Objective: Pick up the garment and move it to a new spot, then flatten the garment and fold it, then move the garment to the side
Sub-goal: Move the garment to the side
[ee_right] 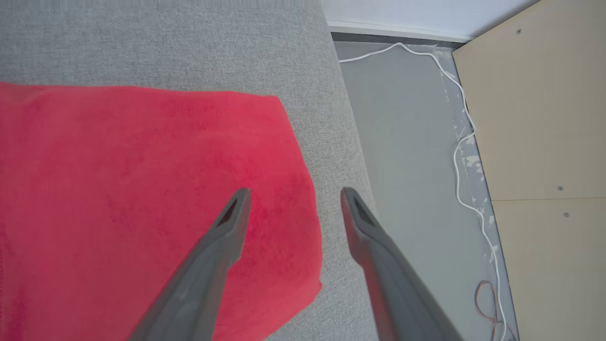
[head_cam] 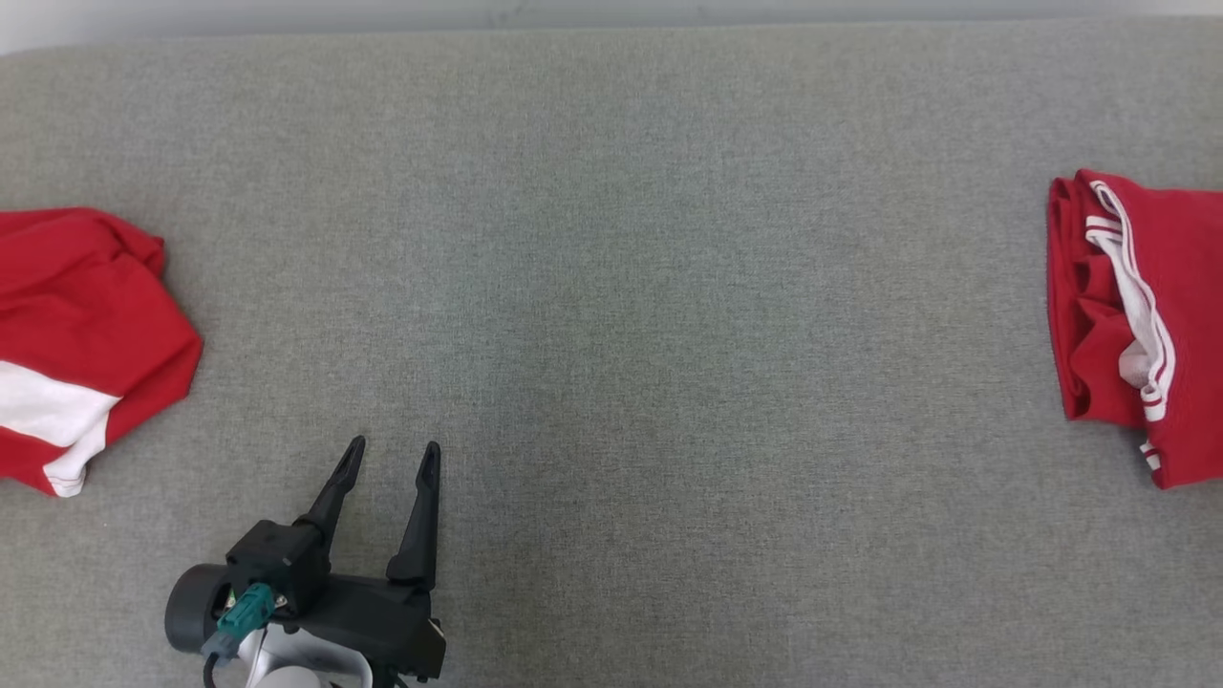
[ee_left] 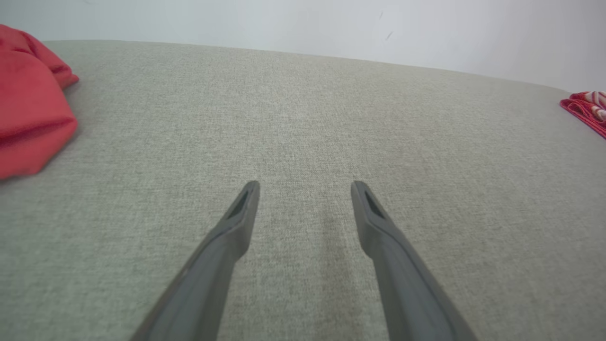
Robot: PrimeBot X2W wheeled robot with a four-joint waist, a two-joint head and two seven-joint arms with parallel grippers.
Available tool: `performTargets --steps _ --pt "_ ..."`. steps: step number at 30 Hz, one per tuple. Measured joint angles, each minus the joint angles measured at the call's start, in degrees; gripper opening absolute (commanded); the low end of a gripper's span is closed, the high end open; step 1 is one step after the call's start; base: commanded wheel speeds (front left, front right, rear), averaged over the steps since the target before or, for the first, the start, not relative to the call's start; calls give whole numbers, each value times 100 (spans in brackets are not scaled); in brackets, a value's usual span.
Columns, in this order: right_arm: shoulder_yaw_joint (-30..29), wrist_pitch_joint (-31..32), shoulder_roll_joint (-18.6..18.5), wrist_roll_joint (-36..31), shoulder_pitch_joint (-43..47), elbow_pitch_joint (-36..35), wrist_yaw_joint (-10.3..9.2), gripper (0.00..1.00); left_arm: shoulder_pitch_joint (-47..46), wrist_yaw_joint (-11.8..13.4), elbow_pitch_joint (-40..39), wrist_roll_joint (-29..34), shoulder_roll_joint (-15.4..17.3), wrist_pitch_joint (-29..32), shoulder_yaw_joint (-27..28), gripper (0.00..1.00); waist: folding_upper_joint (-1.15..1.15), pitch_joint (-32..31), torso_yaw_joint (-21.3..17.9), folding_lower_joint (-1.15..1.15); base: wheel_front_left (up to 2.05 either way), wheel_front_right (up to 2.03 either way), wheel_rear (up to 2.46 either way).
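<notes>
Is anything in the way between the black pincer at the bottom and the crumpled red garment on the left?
Nothing visible. The left pincer is open, and between it and the crumpled red garment lies bare grey surface. The left wrist view shows the same open stretch.

Wide grey surface (head_cam: 669,287) open across the middle; folded red garment (head_cam: 1137,325) blocks right edge, crumpled red cloth (head_cam: 86,325) blocks left.

A crumpled red garment (head_cam: 86,306) and a folded red garment (head_cam: 1190,287) lie well apart on the grey surface (head_cam: 611,239).
</notes>
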Motion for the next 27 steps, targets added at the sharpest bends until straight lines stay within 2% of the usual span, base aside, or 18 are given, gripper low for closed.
performTargets --steps 4,10,15,17,21,23,27 --pt "9 -178 48 -54 -12 18 33 100 0 0 127 -18 -8 -1 36 100 0 -142 -40 0 0 0 0" --pt "-279 -1011 190 153 -107 -220 420 100 7 -1 311 -146 -32 -4 62 100 0 -456 -105 -1 0 0 0" --pt "-423 -1728 320 246 0 -453 582 100 124 -1 370 -221 -3 -31 185 100 0 -713 -148 0 0 0 0" --pt "-532 -2123 441 356 215 -643 669 100 252 3 378 -229 -3 -59 214 100 -1 -848 -172 -1 0 0 0" --pt "-723 -2888 745 621 855 -1105 704 100 516 68 371 -235 68 -62 359 100 -1 -1123 -233 -1 0 0 0" --pt "-792 -3264 769 683 1245 -1355 751 100 610 99 357 -234 116 -63 382 100 -1 -1260 -268 -1 0 0 0" --pt "-992 -3941 780 892 2103 -1807 700 100 776 130 272 -235 152 -87 495 100 -1 -1526 -326 -2 0 0 0"
